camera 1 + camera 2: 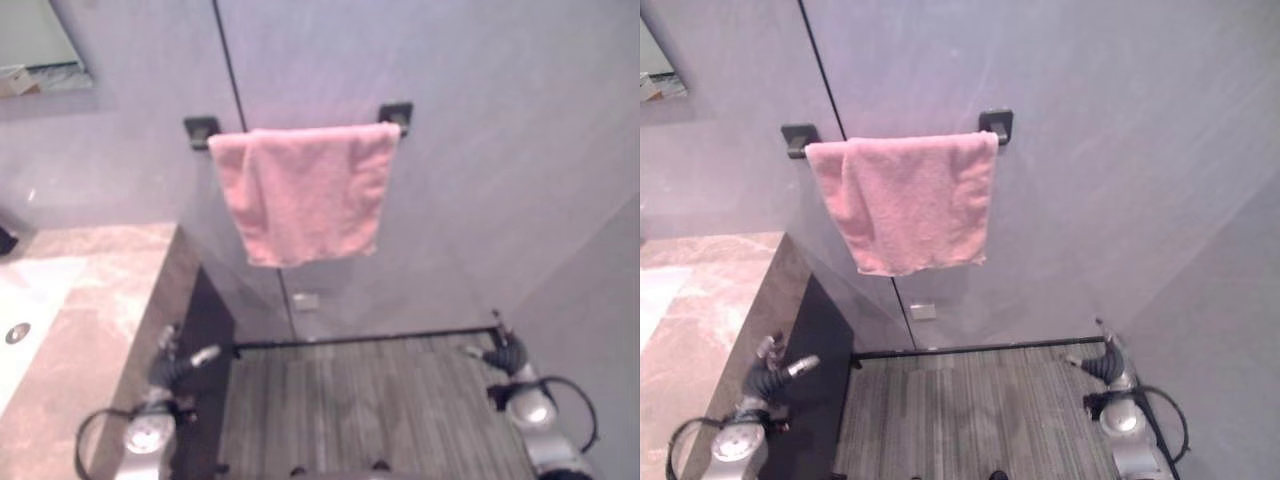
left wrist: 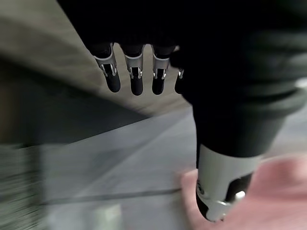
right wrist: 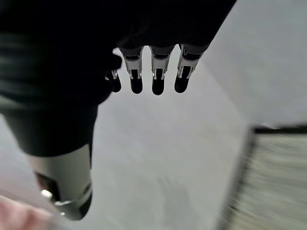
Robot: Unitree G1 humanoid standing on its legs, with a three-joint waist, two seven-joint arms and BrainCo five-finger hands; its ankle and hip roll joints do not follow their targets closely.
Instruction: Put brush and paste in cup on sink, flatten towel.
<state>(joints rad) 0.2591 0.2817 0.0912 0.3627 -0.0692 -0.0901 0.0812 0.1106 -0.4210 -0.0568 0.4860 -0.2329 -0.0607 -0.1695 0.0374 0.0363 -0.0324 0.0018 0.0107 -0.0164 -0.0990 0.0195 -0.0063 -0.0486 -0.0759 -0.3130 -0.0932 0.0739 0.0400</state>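
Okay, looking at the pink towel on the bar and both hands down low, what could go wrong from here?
1. The towel hangs bunched and skewed on the bar, with one side folded over. A one-sided tug might slide it off instead of flattening it.
2. Both hands are low and empty, the left hand by the counter edge and the right hand near the wall. In raising, the left might clip the counter.
3. The towel lies against the wall, so reaching fingers could jam into it.

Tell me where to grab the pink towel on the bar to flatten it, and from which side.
Take the pink towel by its lower left corner, coming from the front with the left hand. That side is doubled over in a fold and the bottom edge hangs uneven, so pulling there should spread it along the bar.
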